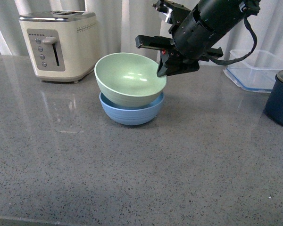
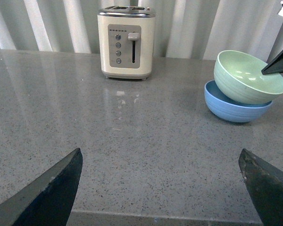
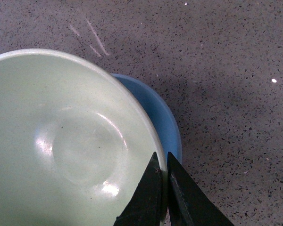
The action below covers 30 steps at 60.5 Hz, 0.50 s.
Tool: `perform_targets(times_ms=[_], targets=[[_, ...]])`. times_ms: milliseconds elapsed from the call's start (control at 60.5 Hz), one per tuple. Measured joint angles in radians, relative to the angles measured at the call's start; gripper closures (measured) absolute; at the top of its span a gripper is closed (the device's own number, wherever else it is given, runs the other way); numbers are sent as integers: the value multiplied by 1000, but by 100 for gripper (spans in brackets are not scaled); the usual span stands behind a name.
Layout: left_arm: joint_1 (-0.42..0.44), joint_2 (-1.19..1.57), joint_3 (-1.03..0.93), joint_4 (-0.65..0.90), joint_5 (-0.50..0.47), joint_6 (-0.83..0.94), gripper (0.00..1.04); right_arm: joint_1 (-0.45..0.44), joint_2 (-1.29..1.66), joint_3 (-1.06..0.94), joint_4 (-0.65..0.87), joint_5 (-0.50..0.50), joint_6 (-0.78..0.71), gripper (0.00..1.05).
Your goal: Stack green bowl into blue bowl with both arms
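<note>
While the green bowl (image 1: 127,81) sits tilted inside the blue bowl (image 1: 132,114) on the grey speckled countertop (image 1: 132,183), we see the right gripper (image 1: 162,71) pinching the green rim on the side nearest the clear plastic container (image 1: 254,70). Its two thin black fingers are closed almost to touching. In the right wrist view only the bowl's wall lies between them, one finger inside the rim and one outside. The green bowl is not level: its mouth tips toward the right gripper, and a crescent of blue rim shows just beside the fingers. The left gripper (image 2: 159,157) hangs over bare counter well apart from both bowls, its fingers spread wide and holding nothing. A cream toaster (image 1: 61,44) stands behind and to the left of the bowls, and a dark navy pot (image 1: 280,101) sits at the right edge, neither involved.

By our reading the stacking is most of the way done. Green is inside blue and appears to rest on it, though we cannot tell whether its full weight is down. What remains, we judge, is to let the bowl settle flat, release the rim, and lift clear without dragging the pair.
</note>
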Motion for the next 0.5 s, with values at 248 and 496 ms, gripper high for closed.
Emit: perform_targets(times_ms=[248,496], targets=[[0,0,0,0,0,0,7,-14,0,0,13,-25,-6,83],[0,0,0,0,0,0,7,-38,-31,-30,21,-48,10,41]])
